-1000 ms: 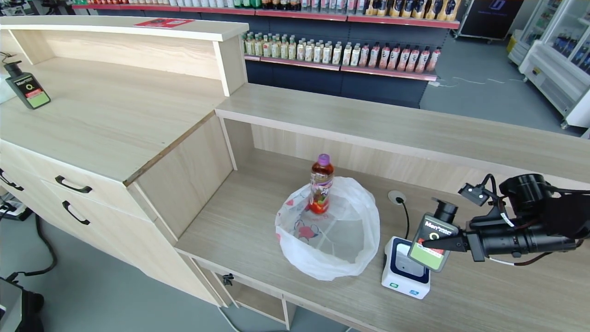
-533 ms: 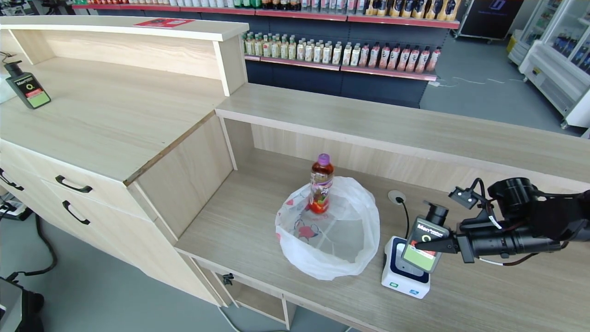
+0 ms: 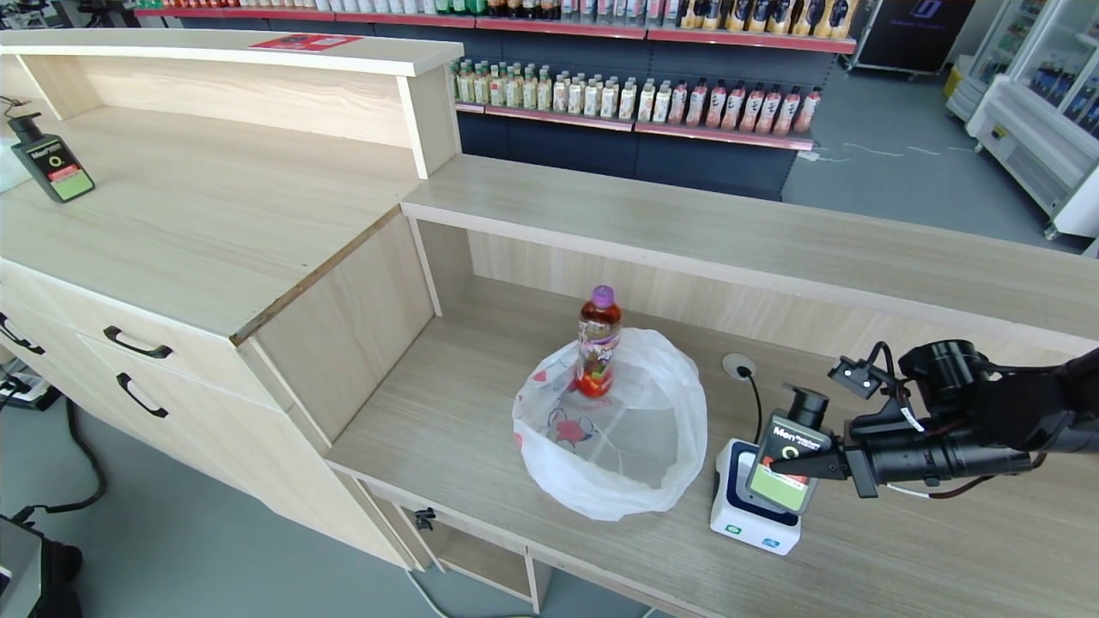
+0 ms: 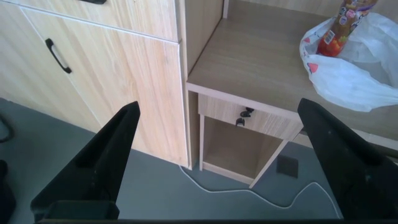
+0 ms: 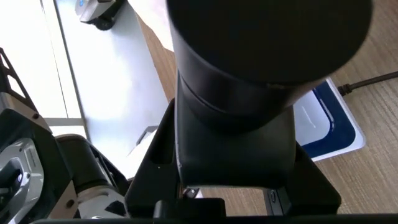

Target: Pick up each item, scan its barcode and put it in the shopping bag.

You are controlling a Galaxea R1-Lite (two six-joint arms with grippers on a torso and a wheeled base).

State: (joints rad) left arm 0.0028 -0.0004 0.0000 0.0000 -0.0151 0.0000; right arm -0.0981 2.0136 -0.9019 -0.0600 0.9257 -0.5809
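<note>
Head view, pump bottle [image 3: 783, 474]: over the last second you have lowered it a little and drawn it left; it now hangs tilted just above the scanner [image 3: 737, 520], front label up, hidden back toward the scanner; I judge the scan is in hand and bagging comes next.
Head view, right gripper [image 3: 816, 468]: clamped on the pump bottle from its right side.
Head view, shopping bag [image 3: 635, 463]: open, just left of the scanner; a drink bottle [image 3: 598, 342] stands at its far side; neither has shifted.
Head view, writing: white lettering, a ring mark, a red strip and a green panel on the dark label; a second pump bottle [image 3: 51, 160], far left on the upper counter [image 3: 197, 223], looks the same; I leave the print unread.
Left wrist view, left gripper [image 4: 217, 143]: fingers spread wide, holding nothing; low before the cabinet [image 4: 112, 68], well left of the bag.
Right wrist view, scanner [image 5: 326, 124]: its blue face lies just beyond the bottle's black pump head.
</note>
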